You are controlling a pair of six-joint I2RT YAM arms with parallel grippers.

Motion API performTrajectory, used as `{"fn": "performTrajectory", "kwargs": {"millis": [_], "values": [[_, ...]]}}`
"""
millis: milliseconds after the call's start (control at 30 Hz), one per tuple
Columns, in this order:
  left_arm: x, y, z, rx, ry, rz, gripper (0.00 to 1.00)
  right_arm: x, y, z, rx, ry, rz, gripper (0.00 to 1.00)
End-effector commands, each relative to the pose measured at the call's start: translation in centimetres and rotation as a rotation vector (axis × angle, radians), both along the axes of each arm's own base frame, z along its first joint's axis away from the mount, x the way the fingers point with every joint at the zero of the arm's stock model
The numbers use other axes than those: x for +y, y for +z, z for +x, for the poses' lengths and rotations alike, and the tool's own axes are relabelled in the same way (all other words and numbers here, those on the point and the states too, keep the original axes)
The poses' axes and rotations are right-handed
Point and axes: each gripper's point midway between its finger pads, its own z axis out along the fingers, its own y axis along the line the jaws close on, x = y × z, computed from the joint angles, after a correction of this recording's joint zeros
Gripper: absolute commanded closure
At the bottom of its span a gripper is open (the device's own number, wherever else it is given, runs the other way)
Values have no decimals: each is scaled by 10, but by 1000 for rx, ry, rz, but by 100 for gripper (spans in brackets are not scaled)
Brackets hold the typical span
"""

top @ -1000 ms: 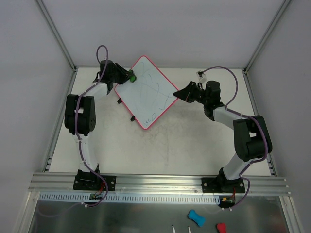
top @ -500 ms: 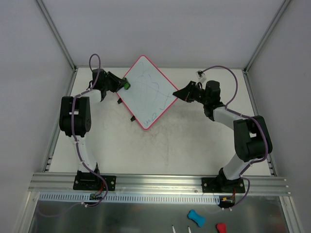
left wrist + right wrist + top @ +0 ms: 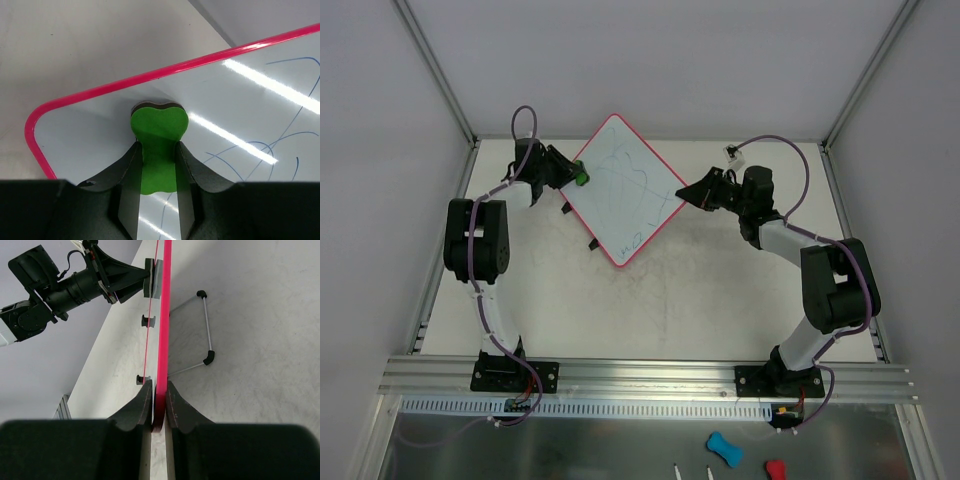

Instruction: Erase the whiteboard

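The whiteboard (image 3: 625, 190) is a white square with a red-pink rim, turned like a diamond at the back of the table, with thin blue marks on it. My left gripper (image 3: 574, 174) is shut on the green bone-shaped eraser (image 3: 158, 137), which presses on the board near its left corner (image 3: 37, 125). My right gripper (image 3: 686, 195) is shut on the board's right corner; in the right wrist view its jaws clamp the red rim (image 3: 161, 390) edge-on. The board (image 3: 163, 315) also shows there standing on its wire stand (image 3: 206, 330).
Two black clips (image 3: 592, 244) stick out of the board's lower left edge. Grey walls and metal frame posts (image 3: 432, 70) close in the table. Below the front rail (image 3: 640, 375) lie a blue eraser (image 3: 723, 447) and a red one (image 3: 775, 469).
My left gripper slid with the eraser from the board's upper left edge down toward its left corner, then edged slightly back right. The right arm and board stayed still.
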Motion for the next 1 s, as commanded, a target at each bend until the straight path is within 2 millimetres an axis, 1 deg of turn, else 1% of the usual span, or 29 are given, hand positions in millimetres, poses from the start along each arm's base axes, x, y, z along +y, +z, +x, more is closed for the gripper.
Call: {"fn": "performTrajectory", "kwargs": {"millis": [0, 33, 100, 133, 167, 200, 233, 267, 300, 333, 367, 433, 467, 500, 600, 733, 767, 833, 867, 933, 967], "values": [[-54, -33, -35, 119, -182, 58, 100, 12, 10, -7, -107, 77, -44, 100], [-63, -27, -32, 93, -212, 72, 100, 12, 10, -8, -108, 79, -45, 100], [-74, -27, -31, 81, -251, 85, 100, 12, 11, -8, -108, 82, -44, 100], [-79, -20, -27, 49, -276, 106, 100, 12, 11, -8, -112, 82, -44, 100], [-89, -22, -29, 46, -305, 115, 100, 12, 10, -8, -110, 82, -46, 100], [-94, -22, -30, 48, -323, 127, 100, 12, 10, -8, -111, 84, -46, 100], [-100, -16, -27, 19, -348, 148, 100, 12, 10, -8, -111, 84, -46, 100], [-108, -18, -29, 19, -372, 161, 100, 12, 10, -8, -113, 83, -48, 100], [-112, -19, -31, 23, -387, 174, 100, 12, 10, -8, -112, 85, -49, 100], [-114, -15, -29, 2, -406, 199, 100, 13, 9, -8, -110, 86, -48, 100], [-121, -15, -33, -3, -427, 215, 100, 12, 10, -8, -111, 83, -48, 100], [-125, -17, -38, -18, -462, 270, 100, 14, 9, -9, -110, 87, -48, 100], [-127, -13, -41, -33, -468, 290, 100, 14, 9, -9, -110, 87, -48, 100], [-131, -14, -45, -44, -485, 316, 100, 14, 9, -9, -110, 89, -48, 100], [-133, -16, -58, -53, -538, 373, 100, 13, 10, -8, -111, 87, -47, 100], [-145, -16, -77, -99, -643, 424, 100, 14, 9, -9, -112, 91, -48, 100], [-146, -11, -79, -116, -650, 446, 100, 14, 8, -9, -109, 91, -49, 100], [-152, -10, -87, -141, -698, 476, 100, 14, 8, -9, -111, 90, -50, 100], [-157, -4, -92, -159, -718, 478, 100, 15, 8, -9, -111, 90, -50, 100], [-161, -2, -98, -173, -750, 492, 100, 15, 8, -9, -111, 88, -52, 100], [-165, 2, -102, -186, -763, 496, 100, 14, 8, -9, -112, 89, -53, 100]]}}
